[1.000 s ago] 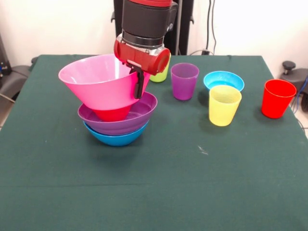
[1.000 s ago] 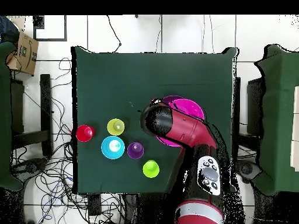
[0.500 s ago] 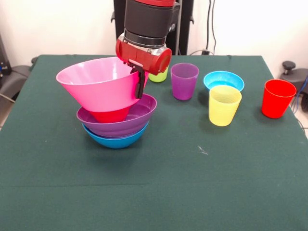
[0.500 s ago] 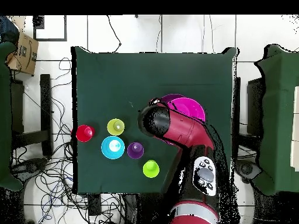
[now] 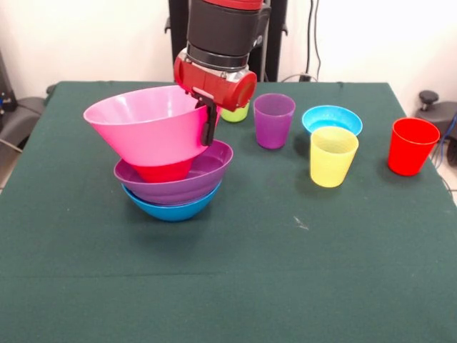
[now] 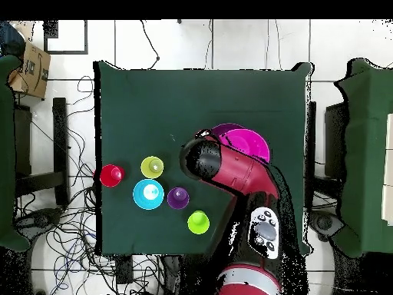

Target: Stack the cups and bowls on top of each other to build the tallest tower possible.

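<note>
Meanwhile, your gripper [image 5: 208, 123] is clamped on the rim of the tilted pink bowl [image 5: 146, 128], which tops the tower [image 5: 171, 175] at the table's [image 5: 235, 279] left in the front view: four nested bowls, blue at the base. Beside it you have four loose cups and one light blue bowl [image 5: 331, 118].

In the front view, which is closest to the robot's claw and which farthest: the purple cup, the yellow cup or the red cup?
From the gripper at the pink bowl's rim:
1. Purple cup, just to its right.
2. Yellow cup, farther right and nearer the camera.
3. Red cup, by the table's right edge.
</note>
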